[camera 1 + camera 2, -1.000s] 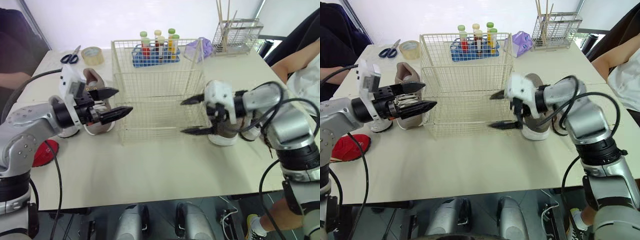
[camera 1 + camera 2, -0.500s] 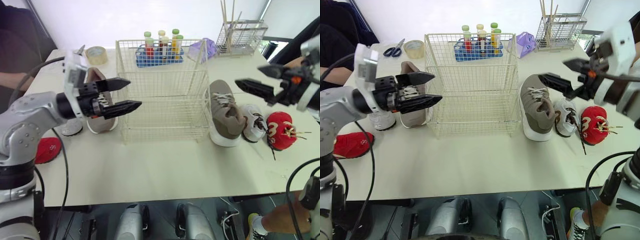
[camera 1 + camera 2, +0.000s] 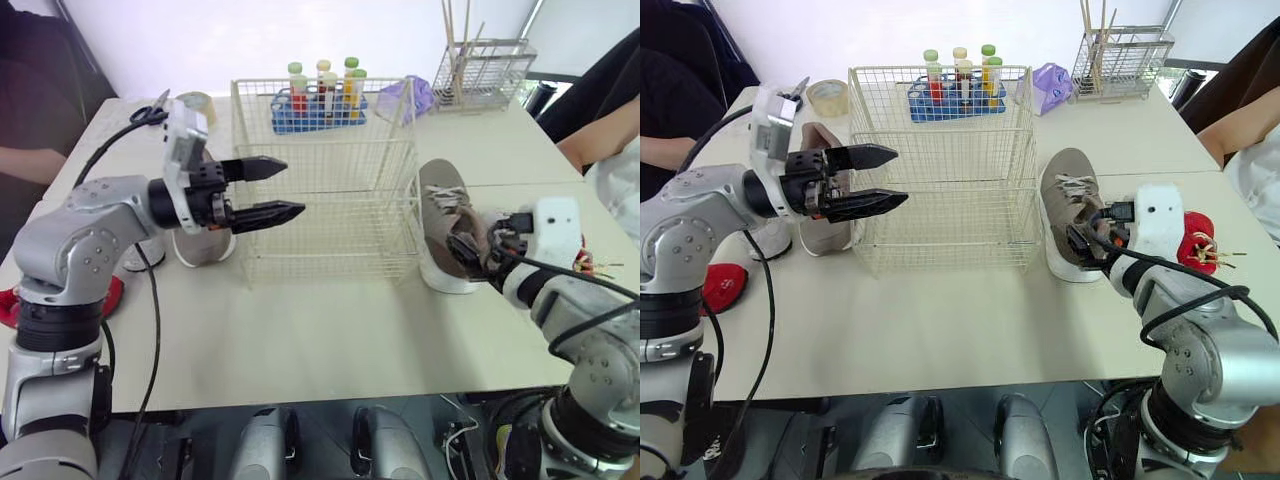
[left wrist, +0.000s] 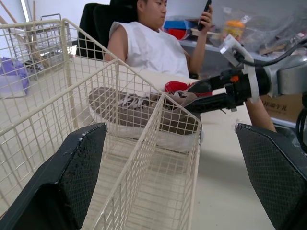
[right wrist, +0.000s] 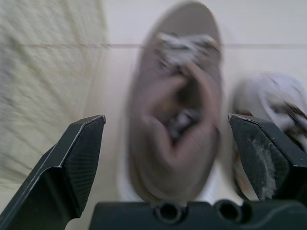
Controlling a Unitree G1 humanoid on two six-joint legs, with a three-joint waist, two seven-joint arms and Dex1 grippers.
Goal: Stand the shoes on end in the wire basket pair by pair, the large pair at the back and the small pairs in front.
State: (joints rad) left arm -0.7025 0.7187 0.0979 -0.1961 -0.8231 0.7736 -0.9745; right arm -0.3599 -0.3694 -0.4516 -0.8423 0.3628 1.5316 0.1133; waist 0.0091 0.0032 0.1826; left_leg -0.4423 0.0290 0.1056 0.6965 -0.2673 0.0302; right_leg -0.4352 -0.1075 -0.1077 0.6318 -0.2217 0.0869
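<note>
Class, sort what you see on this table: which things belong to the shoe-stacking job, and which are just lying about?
Job: wire basket; right brown shoe; left brown shoe; right red shoe; left red shoe; right white shoe; left white shoe.
Lying about: tube rack; tape roll; scissors; purple bag; stick caddy.

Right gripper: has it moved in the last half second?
Yes. The right gripper moved sideways: it was beside the grey shoe; now its open fingers flank that shoe's heel.

There is printed writing on the cardboard box in the background.
</note>
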